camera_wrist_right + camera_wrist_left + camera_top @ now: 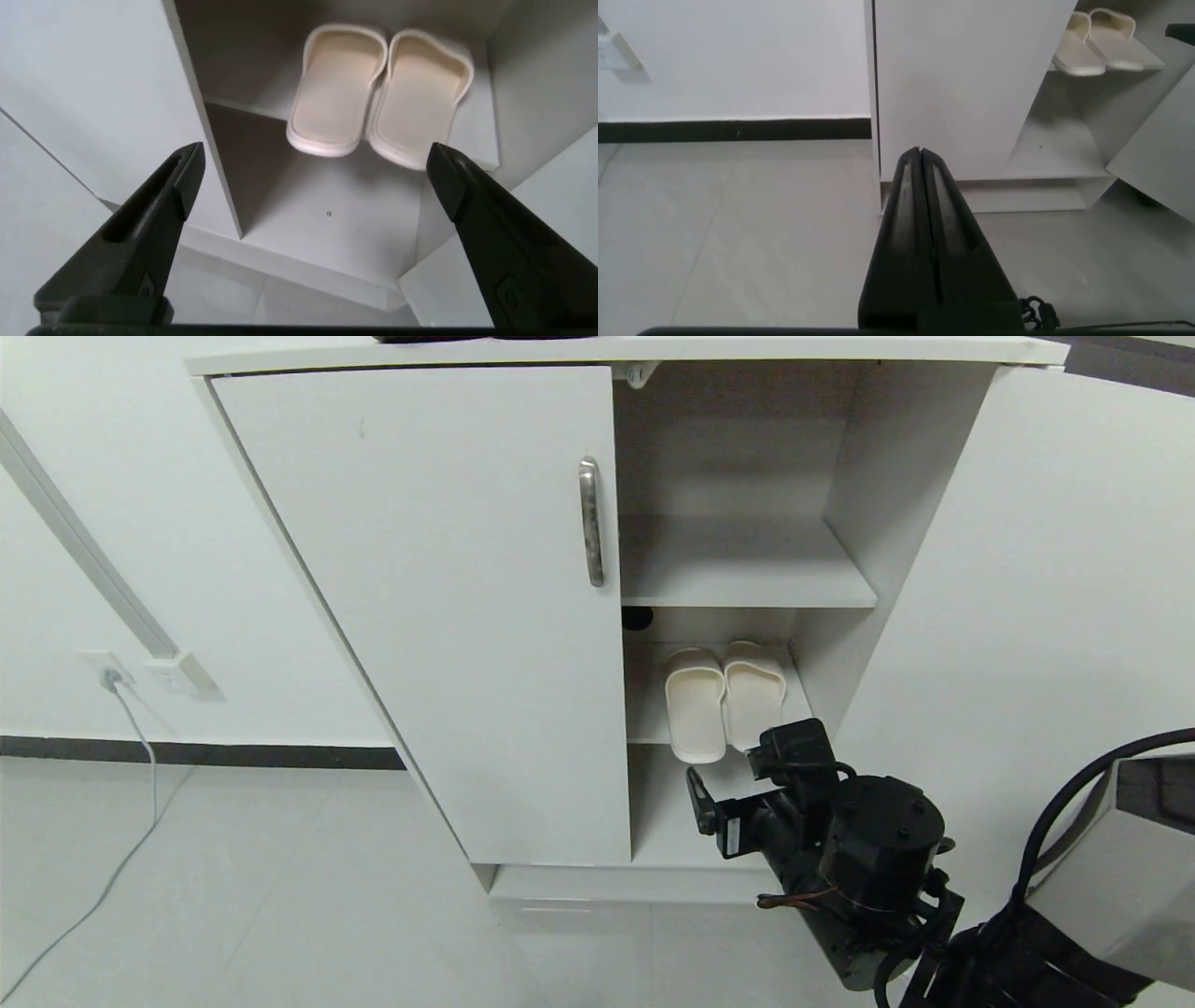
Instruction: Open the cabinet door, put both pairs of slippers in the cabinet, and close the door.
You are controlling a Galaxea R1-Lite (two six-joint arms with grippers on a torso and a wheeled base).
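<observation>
The white cabinet (pixel 616 350) has its left door (pixel 420 616) shut and its right door (pixel 1036 597) swung open. One pair of cream slippers (pixel 724 702) lies side by side on the middle shelf, toes inward; the pair (pixel 378 89) is also in the right wrist view and the pair (pixel 1102 39) in the left wrist view. My right gripper (pixel 738 775) hangs open just outside the lower compartment, below the slippers, with nothing between its fingers (pixel 159 210). My left gripper (pixel 920 159) is shut and empty, over the floor in front of the shut door.
A metal handle (pixel 590 523) runs down the shut door's edge. The upper shelf (pixel 738 565) and bottom compartment (pixel 667 821) are bare. A wall socket (pixel 107 672) with a grey cable (pixel 121 859) trailing over the tiled floor is at the left.
</observation>
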